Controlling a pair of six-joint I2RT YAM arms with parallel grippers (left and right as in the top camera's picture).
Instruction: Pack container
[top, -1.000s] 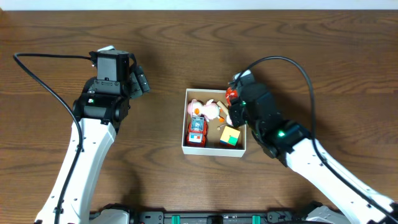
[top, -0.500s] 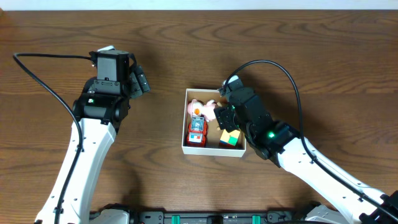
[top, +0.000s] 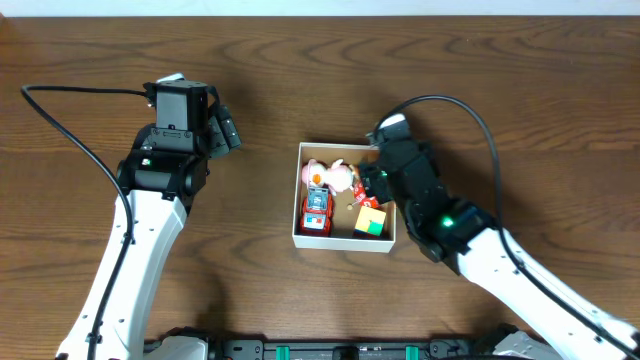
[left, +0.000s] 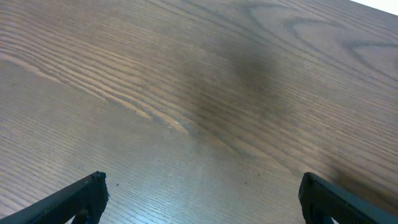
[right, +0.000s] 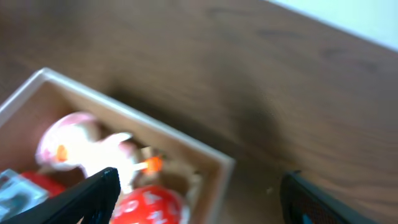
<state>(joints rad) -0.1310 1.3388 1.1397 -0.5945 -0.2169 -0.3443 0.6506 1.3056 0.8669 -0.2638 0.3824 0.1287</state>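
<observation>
Several toys are seen packed in the container, a shallow square box with white walls and a brown inside, set near the middle of the table. A red car and a yellow-and-green cube are lined along the near wall, with a pink plush behind them. Over the far right corner the right gripper is held with jaws spread wide and nothing pinched (a red ball is glimpsed below, blurred). The box is ringed by bare wood, and well off to the left the left gripper is poised, jaws likewise parted and empty.
</observation>
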